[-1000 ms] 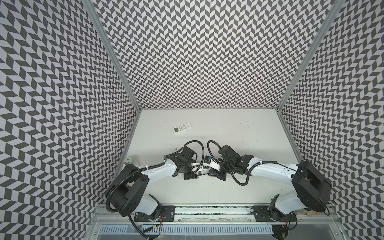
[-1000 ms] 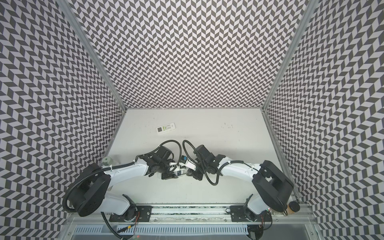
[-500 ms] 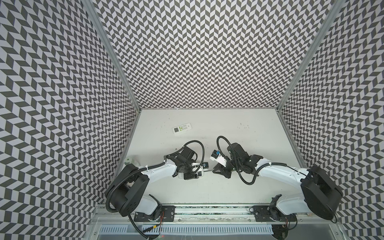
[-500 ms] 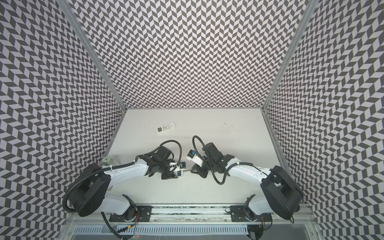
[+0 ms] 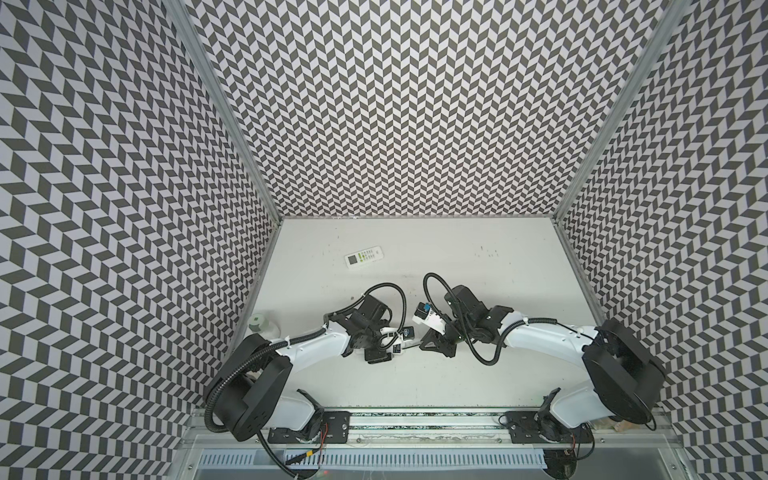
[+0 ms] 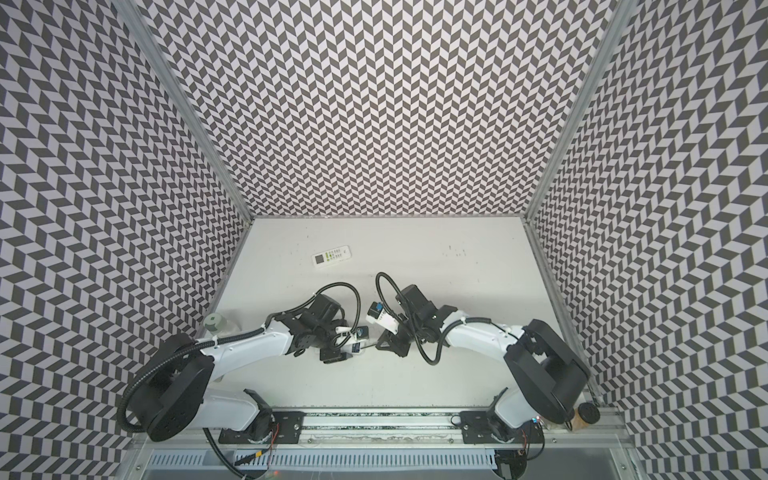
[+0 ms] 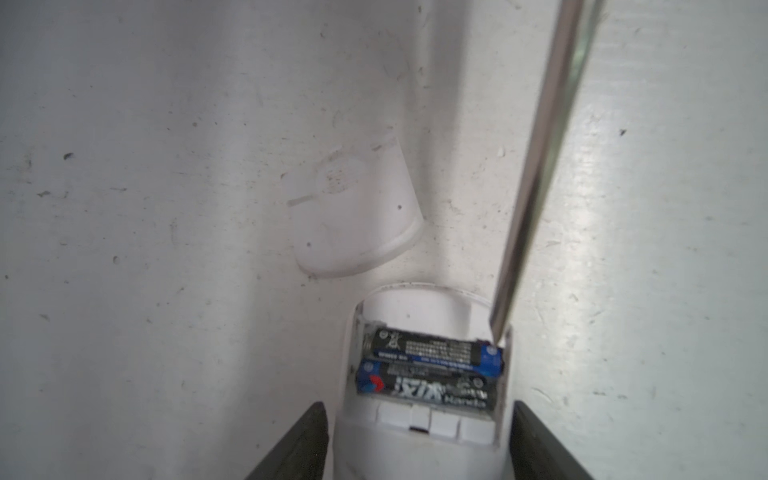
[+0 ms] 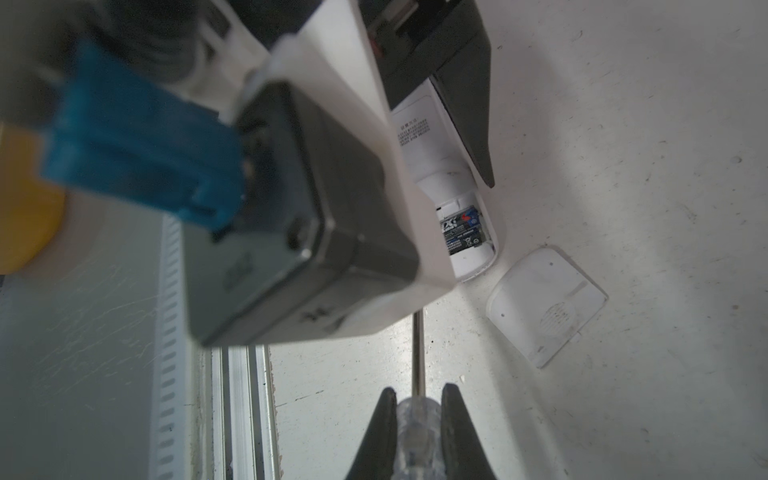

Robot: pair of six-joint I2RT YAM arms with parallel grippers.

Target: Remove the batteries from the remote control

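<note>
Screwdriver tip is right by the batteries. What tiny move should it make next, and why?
Probably dip the screwdriver tip under the end of the battery beside it and lever it up. The cover is already off, both batteries sit in the remote, and the right gripper grips the handle.

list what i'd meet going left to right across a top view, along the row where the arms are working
bottle → left pincer → right pincer

both top views overhead, far; wrist views close, share remote (image 7: 415, 451)
</note>
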